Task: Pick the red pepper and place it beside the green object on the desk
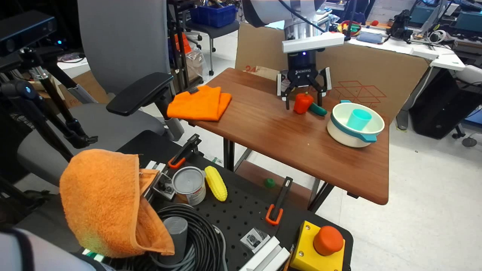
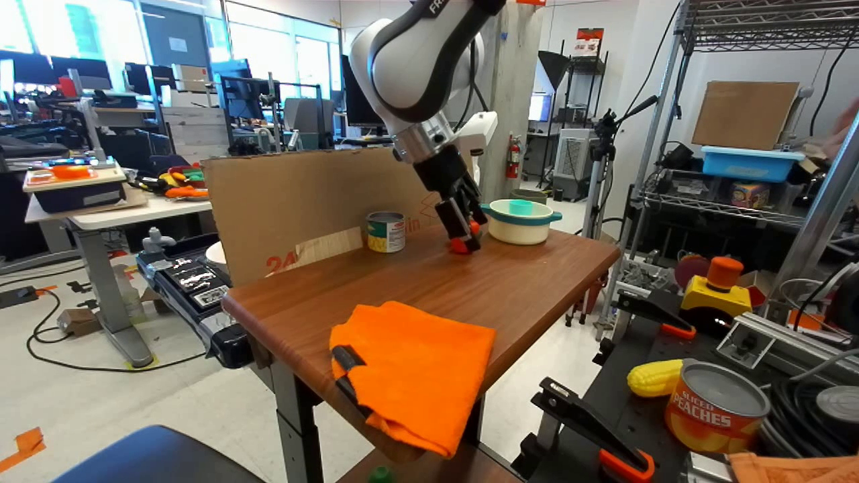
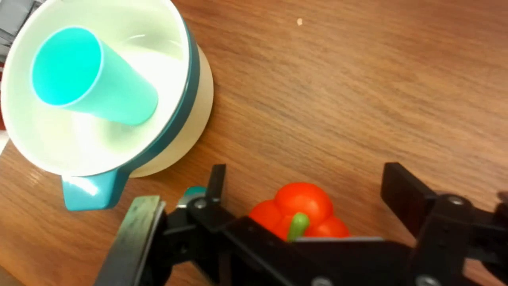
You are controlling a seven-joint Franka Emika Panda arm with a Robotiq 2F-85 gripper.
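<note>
Bare desk [image 1: 260,120] separates one edge [image 1: 263,150] from the red pepper [image 1: 302,104] between parted fingers [image 3: 406,198].

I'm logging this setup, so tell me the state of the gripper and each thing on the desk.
Red pepper: upright, stem up, not gripped
Gripper: open, straddling the pepper
Green object: lying down beside the pepper
Pot: upright, uncovered
Cup: inside the pot, open end up
Tin can: upright
Orange cloth: folded, partly overhanging

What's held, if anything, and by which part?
Nothing: the gripper is open astride the pepper, with a gap visible on both sides in the wrist view.
</note>
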